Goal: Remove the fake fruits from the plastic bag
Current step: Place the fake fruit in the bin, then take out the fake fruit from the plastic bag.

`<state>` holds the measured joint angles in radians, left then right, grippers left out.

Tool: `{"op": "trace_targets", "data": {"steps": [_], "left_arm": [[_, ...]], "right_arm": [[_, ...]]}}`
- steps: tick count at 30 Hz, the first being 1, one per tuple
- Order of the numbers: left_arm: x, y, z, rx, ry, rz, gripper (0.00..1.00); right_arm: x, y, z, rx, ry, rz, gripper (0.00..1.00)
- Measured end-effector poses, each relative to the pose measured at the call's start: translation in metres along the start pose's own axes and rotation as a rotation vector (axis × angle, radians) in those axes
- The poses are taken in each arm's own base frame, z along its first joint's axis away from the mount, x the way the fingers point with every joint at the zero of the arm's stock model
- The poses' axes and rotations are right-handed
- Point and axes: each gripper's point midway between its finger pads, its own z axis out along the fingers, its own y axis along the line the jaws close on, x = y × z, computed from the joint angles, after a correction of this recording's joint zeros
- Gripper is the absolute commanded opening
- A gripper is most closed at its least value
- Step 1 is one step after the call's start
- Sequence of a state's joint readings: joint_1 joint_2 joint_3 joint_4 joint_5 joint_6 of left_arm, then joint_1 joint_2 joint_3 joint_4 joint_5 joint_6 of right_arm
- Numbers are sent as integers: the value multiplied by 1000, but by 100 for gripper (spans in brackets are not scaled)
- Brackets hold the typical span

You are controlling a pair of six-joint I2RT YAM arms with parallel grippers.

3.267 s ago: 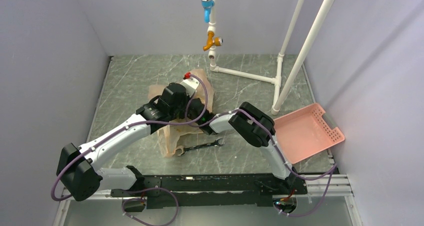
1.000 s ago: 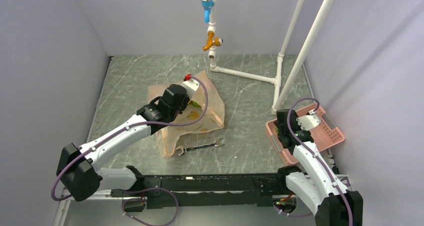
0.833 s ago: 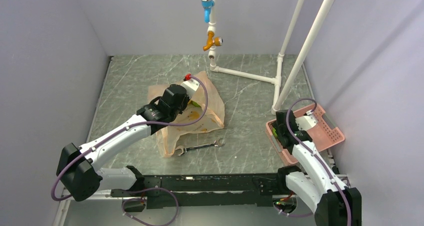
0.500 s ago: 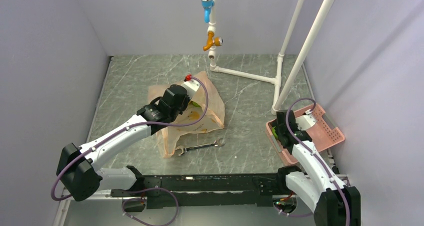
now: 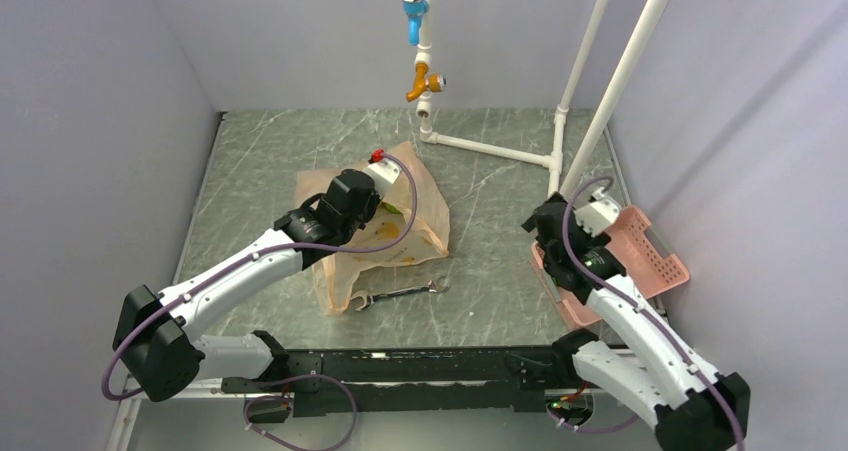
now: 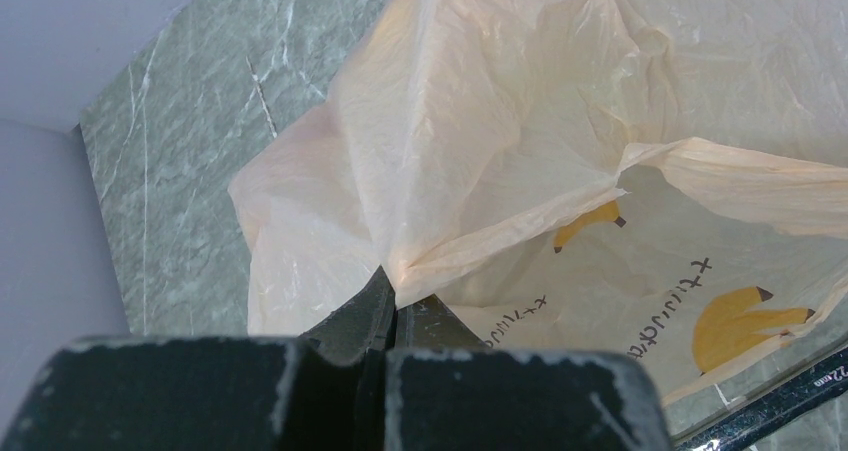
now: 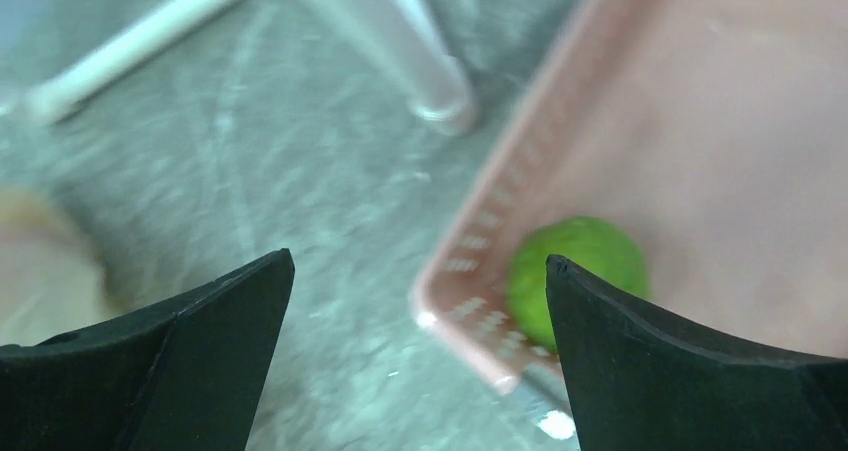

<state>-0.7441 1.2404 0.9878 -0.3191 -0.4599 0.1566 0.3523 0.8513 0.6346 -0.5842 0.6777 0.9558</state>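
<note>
A: State of left tool?
B: I read it pressed together, pinching the rim of the thin translucent peach-orange plastic bag, which sits on the grey marbled table.
A: And right tool?
B: Spread, empty, above a round green plastic fruit lying in the rigid pink slotted basket.

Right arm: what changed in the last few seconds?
The right gripper swung from the bag to the basket, let go of a green fruit there and has lifted off, open. Unchanged: left gripper shut on the bag, wrench in place.
</note>
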Motion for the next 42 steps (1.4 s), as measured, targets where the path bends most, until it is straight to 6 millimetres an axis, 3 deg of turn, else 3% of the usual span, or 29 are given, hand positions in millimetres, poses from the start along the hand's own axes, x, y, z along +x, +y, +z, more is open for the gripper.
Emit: {"op": "trace_targets", "data": {"steps": [5, 8, 11, 19, 23, 26, 34, 37, 42], "left_arm": [[0, 0, 0, -1, 0, 0, 0], [0, 0, 0, -1, -1, -1, 0], [0, 0, 0, -1, -2, 0, 0], [-9, 4, -6, -4, -36, -17, 0], [-14, 5, -9, -4, -57, -26, 0], [-14, 4, -10, -1, -59, -25, 0], [-18, -2, -16, 26, -88, -27, 0], [-21, 0, -21, 24, -108, -36, 0], [-28, 1, -26, 25, -141, -47, 0]], "right_arm": [[-13, 71, -52, -262, -72, -118, 95], [5, 115, -83, -500, -62, -224, 84], [46, 149, -117, -788, -1, -329, 79], [174, 184, -181, -1258, 206, -642, 74], [220, 203, -180, -1305, 287, -747, 72], [238, 227, -177, -1307, 298, -766, 72], [251, 287, -147, -1185, 186, -717, 73], [254, 294, -143, -1180, 176, -707, 73], [252, 294, -155, -1253, 180, -651, 76]]}}
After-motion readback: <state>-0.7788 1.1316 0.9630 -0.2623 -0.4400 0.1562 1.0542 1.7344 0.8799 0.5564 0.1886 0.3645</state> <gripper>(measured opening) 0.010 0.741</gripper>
